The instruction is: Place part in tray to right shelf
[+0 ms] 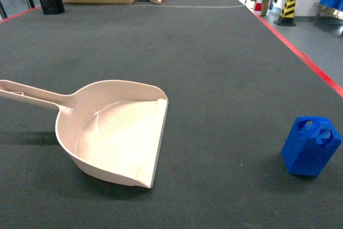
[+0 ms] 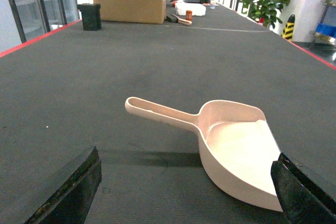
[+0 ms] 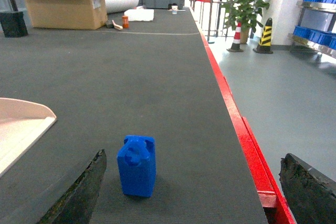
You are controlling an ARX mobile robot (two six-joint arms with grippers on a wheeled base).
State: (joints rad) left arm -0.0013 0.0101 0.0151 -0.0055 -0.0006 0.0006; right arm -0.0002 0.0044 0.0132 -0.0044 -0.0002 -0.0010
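Two task things are seen on the dark grey carpeted bench [image 1: 214, 52]. The beige plastic dustpan-shaped tray [image 1: 115, 132] is laid flat towards the near left corner, its long handle pointed to the left edge and its wide lip turned to the right. The bright blue boxy plastic part [image 1: 311, 146] is stood upright near the right edge, well apart from the tray. The left gripper [image 2: 186, 192] is held with jaws spread before the tray. The right gripper [image 3: 191, 192] is spread too, the part seen between its fingers, untouched.

Tray [image 2: 231, 150] on mat, between spread fingers [image 2: 68, 190].
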